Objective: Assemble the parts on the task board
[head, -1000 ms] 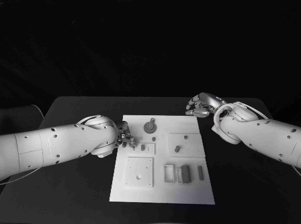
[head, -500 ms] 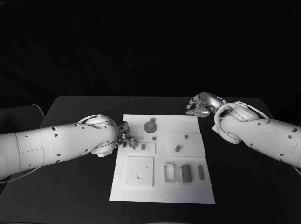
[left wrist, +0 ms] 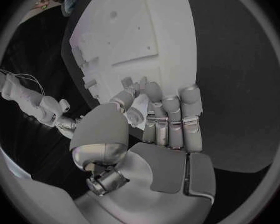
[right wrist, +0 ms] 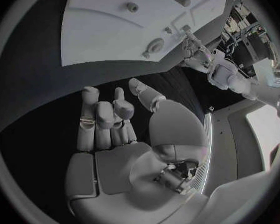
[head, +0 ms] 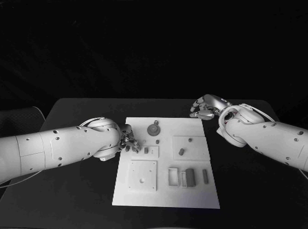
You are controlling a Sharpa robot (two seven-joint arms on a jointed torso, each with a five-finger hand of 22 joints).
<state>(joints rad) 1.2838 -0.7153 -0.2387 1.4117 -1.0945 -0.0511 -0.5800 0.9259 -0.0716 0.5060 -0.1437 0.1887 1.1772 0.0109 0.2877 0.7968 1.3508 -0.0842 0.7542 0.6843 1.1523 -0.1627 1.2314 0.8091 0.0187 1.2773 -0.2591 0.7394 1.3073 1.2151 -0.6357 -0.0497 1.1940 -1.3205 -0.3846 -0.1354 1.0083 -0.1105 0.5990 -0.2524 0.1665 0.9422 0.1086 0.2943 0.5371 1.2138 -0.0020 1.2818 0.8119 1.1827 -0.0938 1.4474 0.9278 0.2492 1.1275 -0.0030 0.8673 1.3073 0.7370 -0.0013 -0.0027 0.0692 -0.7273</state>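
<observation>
Left hand [head: 128, 141]: at 9 o'clock of the task board [head: 166, 191], fingertips curled down at its left edge by a small upright part [head: 146, 150]; probably reaching to seat it; cannot tell whether anything is pinched.
Task board: flat mid-tabletop [head: 78, 191], parts spread across it, within reach of both arms.
Round part [head: 153, 129]: lying at 12 o'clock on board, untouched.
Right hand [head: 205, 109]: off the board at 1 o'clock, fingers curled in, holding nothing, seemingly waiting clear.
</observation>
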